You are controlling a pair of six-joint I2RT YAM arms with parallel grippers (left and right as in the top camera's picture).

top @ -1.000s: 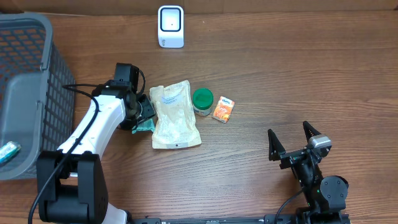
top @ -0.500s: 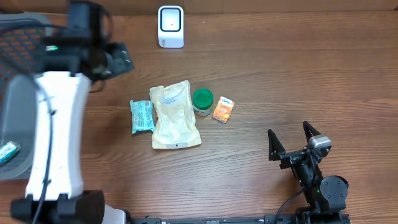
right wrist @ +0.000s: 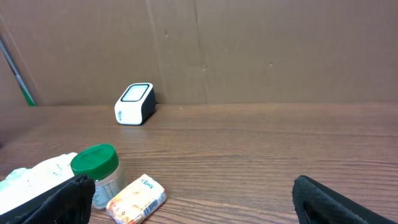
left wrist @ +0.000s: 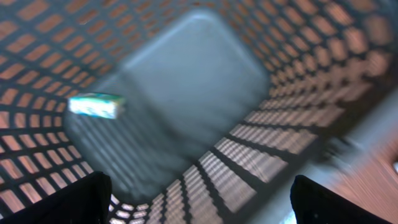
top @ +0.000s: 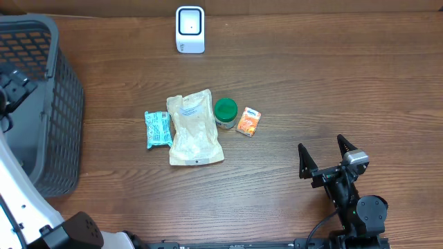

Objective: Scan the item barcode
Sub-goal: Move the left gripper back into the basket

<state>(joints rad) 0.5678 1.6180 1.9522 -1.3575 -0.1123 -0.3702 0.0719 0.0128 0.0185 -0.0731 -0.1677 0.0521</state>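
Note:
Several items lie mid-table: a teal packet (top: 158, 129), a cream pouch (top: 195, 129), a green-lidded jar (top: 225, 112) and a small orange box (top: 248, 122). The white scanner (top: 190, 29) stands at the far edge. My left gripper (left wrist: 199, 196) is open above the grey mesh basket (top: 66, 104), looking down at a small teal pack (left wrist: 96, 104) on its floor. The right gripper (top: 325, 158) rests open near the front right, holding nothing. In the right wrist view, the jar (right wrist: 94, 167) and the orange box (right wrist: 137, 198), barcode side showing, lie ahead of it.
The basket fills the left edge of the table, with tall mesh walls (left wrist: 298, 74). My white left arm (top: 14, 200) rises at the lower left. A cardboard wall (right wrist: 249, 50) stands behind the scanner (right wrist: 135, 104).
The left gripper let go of the teal packet beside the pouch, opened wide, and swung up and left to hover over the basket. The right arm has not moved.

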